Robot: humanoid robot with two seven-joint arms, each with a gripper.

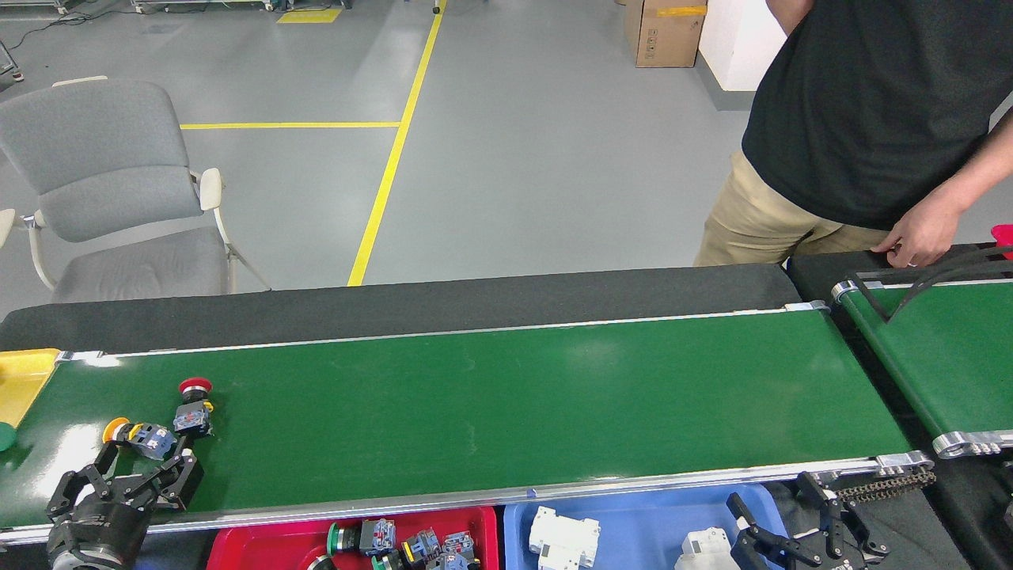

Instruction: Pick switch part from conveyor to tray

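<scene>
At the lower left of the frame two switch parts are lying on the conveyor (491, 396), a wide glossy dark-green belt with silver edge rails. The yellow-capped switch part (141, 436) is lying on its side: a round orange-yellow button at its left end, a grey-blue block with small coloured contacts behind it. Just beside it, up and to the right, the red-capped switch part (193, 405) is showing a red mushroom button at the top and a dark block with blue and yellow details below; whether the two are touching cannot be told.

The left gripper (142, 467) is sitting directly below the yellow-capped part with its black fingers (184, 473) spread apart, the tips reaching to either side of that part without pinching it. The right gripper (799, 514) is at the lower right, fingers spread and holding nothing, over the edge of the blue tray (633, 518) that is carrying white parts. The red tray (269, 538) at the bottom is holding several more switch parts. At the upper right a person's hand (914, 237) is resting on the black worktop edge.
</scene>
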